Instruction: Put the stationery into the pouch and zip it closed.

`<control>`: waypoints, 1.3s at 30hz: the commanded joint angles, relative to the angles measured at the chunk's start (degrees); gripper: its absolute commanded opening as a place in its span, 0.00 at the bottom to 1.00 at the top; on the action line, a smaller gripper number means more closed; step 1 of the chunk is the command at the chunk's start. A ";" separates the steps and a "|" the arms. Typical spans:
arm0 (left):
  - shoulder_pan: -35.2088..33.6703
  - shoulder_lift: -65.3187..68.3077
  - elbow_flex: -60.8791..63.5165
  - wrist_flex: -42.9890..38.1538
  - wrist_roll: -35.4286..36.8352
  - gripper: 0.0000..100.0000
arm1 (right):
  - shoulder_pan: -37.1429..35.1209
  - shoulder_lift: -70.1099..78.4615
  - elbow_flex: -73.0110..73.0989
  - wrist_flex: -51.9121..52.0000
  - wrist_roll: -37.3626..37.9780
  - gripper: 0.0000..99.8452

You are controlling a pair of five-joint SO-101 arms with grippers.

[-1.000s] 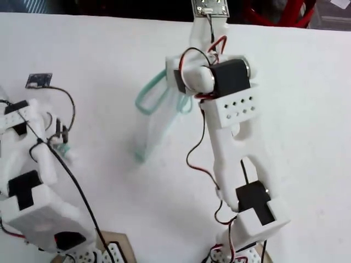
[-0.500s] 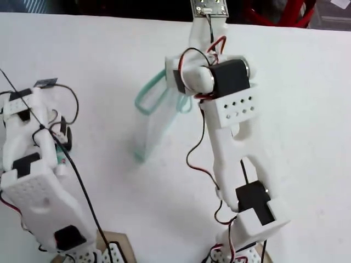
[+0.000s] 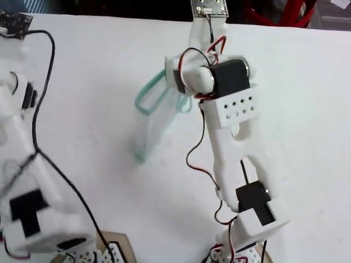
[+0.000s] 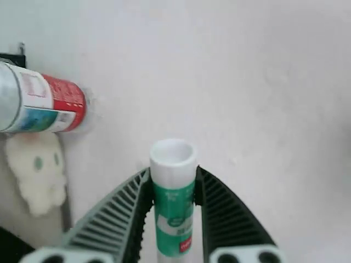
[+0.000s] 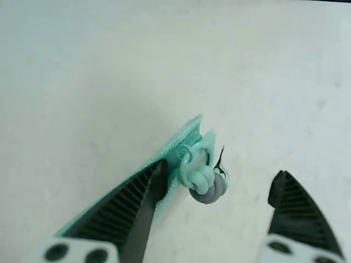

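Note:
A clear pouch with mint green trim (image 3: 159,112) lies mid-table in the high view. My right arm (image 3: 230,109) stretches over its far end. In the right wrist view my right gripper (image 5: 221,171) is open astride the pouch's corner (image 5: 181,145). One finger touches the trim, and the zipper pull (image 5: 204,183) hangs between the fingers. My left gripper (image 4: 173,174) is shut on a glue stick (image 4: 173,213) with a white cap and green label, held above the table. My left arm (image 3: 22,137) stands tall at the table's left edge.
A red and silver tube (image 4: 38,104) and a white ghost-shaped eraser (image 4: 35,172) lie on the table beyond the left gripper. Wooden arm bases (image 3: 118,244) sit at the front edge. A red object (image 3: 274,11) is behind the far edge.
My left arm has risen and swung toward the far left corner, its wrist now much higher in the high view. The right arm and the pouch have not moved.

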 commanded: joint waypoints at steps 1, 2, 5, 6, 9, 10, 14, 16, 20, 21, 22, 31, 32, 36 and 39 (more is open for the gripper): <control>-0.13 -18.33 5.45 0.35 -4.13 0.02 | -1.01 0.84 2.02 0.75 0.00 0.30; 0.22 -23.16 7.30 0.26 -3.60 0.02 | -1.01 0.84 2.02 0.75 0.00 0.30; 5.93 -37.93 12.84 -0.97 2.55 0.02 | -1.01 0.84 2.02 0.75 0.00 0.30; 9.89 -42.59 14.51 -2.20 5.98 0.02 | -1.01 0.84 2.02 0.75 0.00 0.30; 21.85 -54.46 18.73 -8.26 15.03 0.02 | -1.01 0.84 2.02 0.75 0.00 0.30; 26.15 -57.54 19.96 -11.25 17.05 0.03 | -1.01 0.84 2.02 0.75 0.00 0.30; 40.92 -59.65 26.20 -24.62 18.37 0.03 | -0.92 0.84 2.11 0.75 0.00 0.30; 44.97 -56.04 29.71 -30.86 19.96 0.03 | -0.92 0.84 2.11 0.75 0.00 0.30; 48.40 -49.19 30.51 -44.75 27.43 0.03 | -0.75 0.84 2.11 0.75 0.00 0.30; 48.92 -47.87 30.07 -48.26 28.40 0.03 | -0.75 0.84 2.11 0.75 0.00 0.30; 49.63 -46.46 29.89 -51.34 28.84 0.03 | -0.66 0.84 2.11 0.75 0.00 0.30; 54.81 -42.15 40.70 -55.65 37.01 0.03 | -0.57 0.75 2.99 0.66 0.09 0.30; 54.55 -42.33 43.34 -56.44 37.01 0.03 | -0.57 0.66 3.52 0.48 0.09 0.30; 54.20 -44.26 54.77 -62.07 37.19 0.03 | -0.57 0.75 4.84 0.22 0.09 0.30; 54.29 -49.27 61.10 -67.43 37.19 0.03 | 0.31 0.75 5.27 -0.13 0.09 0.30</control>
